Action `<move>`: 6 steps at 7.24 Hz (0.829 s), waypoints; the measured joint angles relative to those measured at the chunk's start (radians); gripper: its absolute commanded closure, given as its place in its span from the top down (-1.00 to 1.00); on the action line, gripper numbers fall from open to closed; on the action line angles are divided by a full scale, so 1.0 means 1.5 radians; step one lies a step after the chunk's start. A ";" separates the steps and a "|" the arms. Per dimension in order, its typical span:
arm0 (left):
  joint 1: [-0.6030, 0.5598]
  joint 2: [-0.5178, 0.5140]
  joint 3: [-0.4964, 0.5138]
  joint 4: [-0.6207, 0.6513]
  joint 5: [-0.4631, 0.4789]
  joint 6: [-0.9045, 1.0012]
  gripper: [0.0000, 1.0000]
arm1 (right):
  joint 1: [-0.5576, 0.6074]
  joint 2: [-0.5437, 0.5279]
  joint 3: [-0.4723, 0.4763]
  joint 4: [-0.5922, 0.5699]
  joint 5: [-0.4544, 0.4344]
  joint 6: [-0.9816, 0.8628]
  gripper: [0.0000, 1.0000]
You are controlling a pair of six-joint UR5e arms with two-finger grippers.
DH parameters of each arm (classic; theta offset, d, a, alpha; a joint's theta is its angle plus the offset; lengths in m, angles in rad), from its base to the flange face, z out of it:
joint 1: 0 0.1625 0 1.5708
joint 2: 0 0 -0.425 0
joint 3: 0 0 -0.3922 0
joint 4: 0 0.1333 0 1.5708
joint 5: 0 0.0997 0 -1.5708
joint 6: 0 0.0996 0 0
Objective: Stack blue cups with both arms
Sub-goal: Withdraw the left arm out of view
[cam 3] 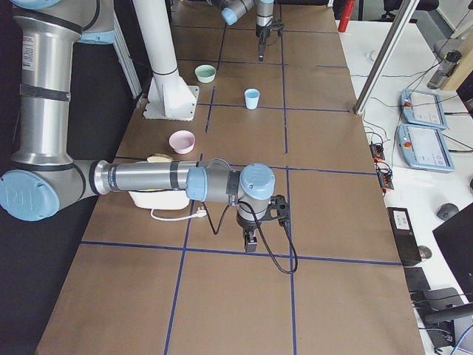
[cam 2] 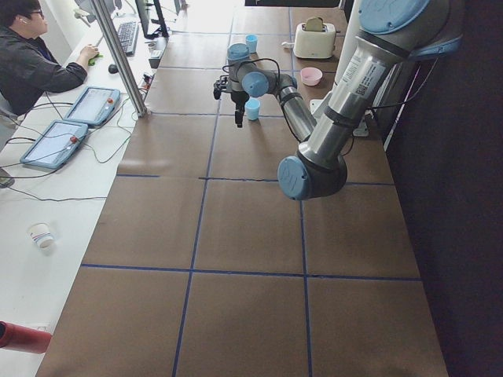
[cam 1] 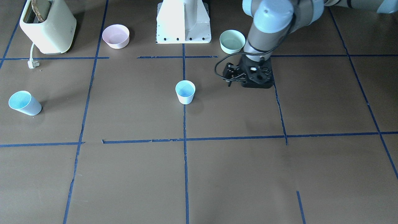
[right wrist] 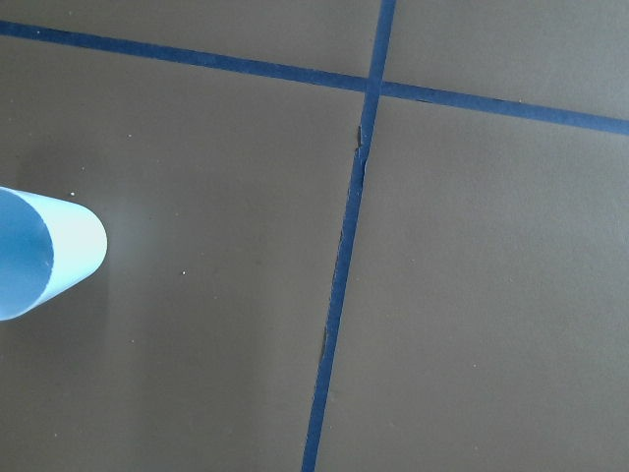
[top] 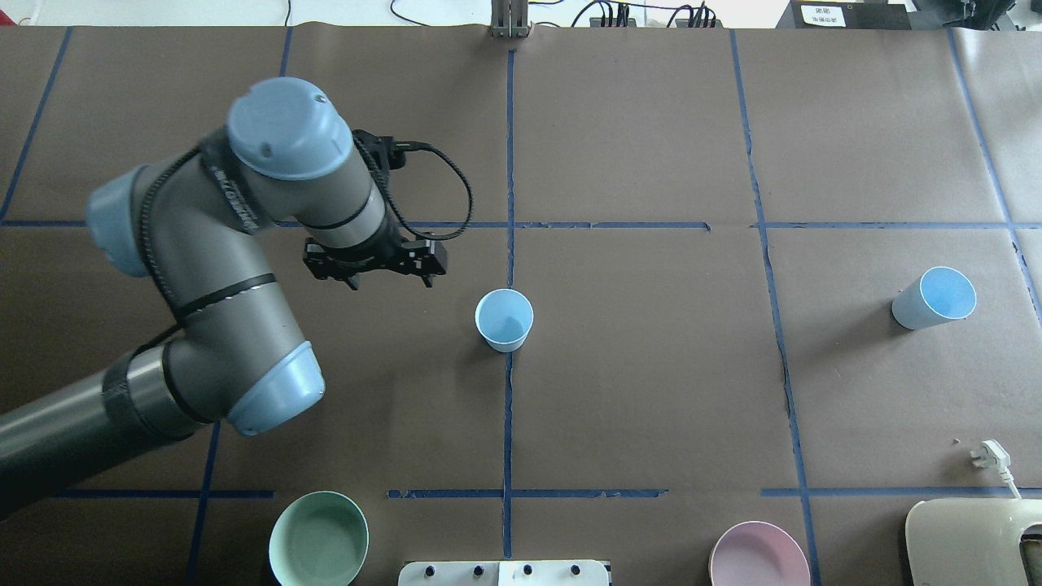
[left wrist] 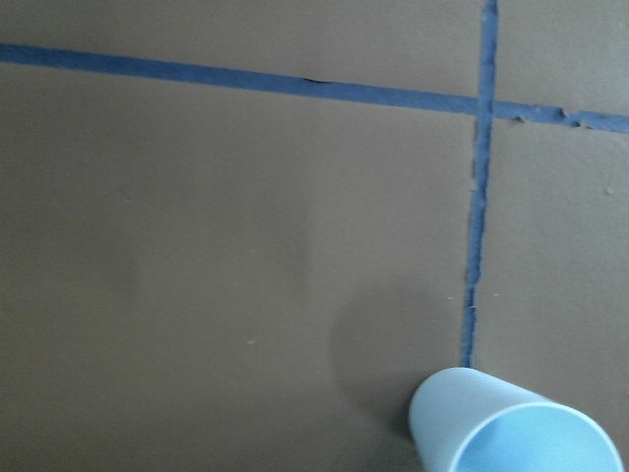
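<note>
One blue cup point(cam 1: 185, 91) stands upright on the centre tape line, also in the overhead view point(top: 504, 319) and at the bottom right of the left wrist view point(left wrist: 511, 428). The other blue cup point(cam 1: 24, 103) sits far out on my right side point(top: 934, 297) and shows at the left edge of the right wrist view point(right wrist: 44, 251). My left gripper point(top: 374, 264) points down above the table, to the left of the centre cup and apart from it point(cam 1: 248, 76); its fingers are wide open. My right gripper point(cam 3: 250, 242) shows only in the exterior right view, and it is open.
A cream toaster point(cam 1: 46, 26) with its loose plug point(cam 1: 32, 64) stands at my near right corner. A pink bowl point(cam 1: 116, 36) and a mint-green bowl point(cam 1: 232, 41) flank the white base block point(cam 1: 183, 21). An operator point(cam 2: 31, 55) sits beside the table.
</note>
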 measured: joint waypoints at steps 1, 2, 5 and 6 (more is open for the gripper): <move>-0.073 0.070 -0.017 0.002 -0.029 0.132 1.00 | -0.002 0.006 0.000 0.000 0.001 0.002 1.00; -0.160 0.140 -0.019 0.002 -0.067 0.280 1.00 | -0.004 0.013 0.001 0.000 0.001 0.005 1.00; -0.411 0.309 0.044 0.000 -0.160 0.615 1.00 | -0.018 0.047 0.010 0.000 0.021 0.044 1.00; -0.469 0.348 0.067 -0.001 -0.179 0.664 1.00 | -0.031 0.053 0.017 0.001 0.026 0.085 1.00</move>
